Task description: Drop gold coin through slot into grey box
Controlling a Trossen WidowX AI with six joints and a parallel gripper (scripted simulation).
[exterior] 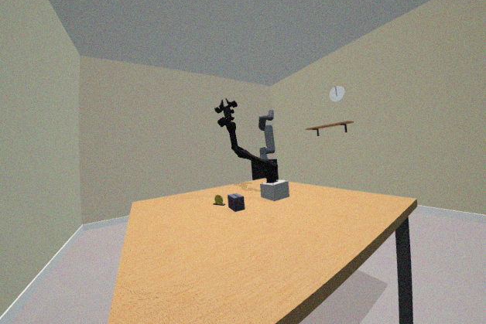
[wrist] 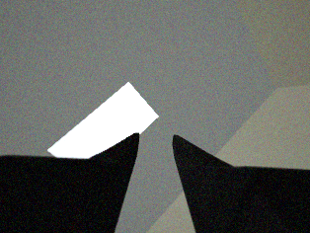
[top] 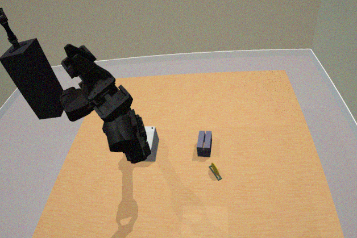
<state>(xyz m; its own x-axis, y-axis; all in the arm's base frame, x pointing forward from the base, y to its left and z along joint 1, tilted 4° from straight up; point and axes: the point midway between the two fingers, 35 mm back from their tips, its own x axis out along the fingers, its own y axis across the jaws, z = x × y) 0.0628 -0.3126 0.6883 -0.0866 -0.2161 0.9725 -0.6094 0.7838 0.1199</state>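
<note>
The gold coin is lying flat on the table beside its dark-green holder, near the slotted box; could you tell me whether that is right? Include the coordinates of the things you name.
Not quite: the gold coin (top: 214, 168) (exterior: 218, 199) stands on edge in its holder (top: 219, 178) (exterior: 219, 204), as the exterior view shows. It is indeed near the slotted box (top: 204, 151) (exterior: 238, 204).
</note>
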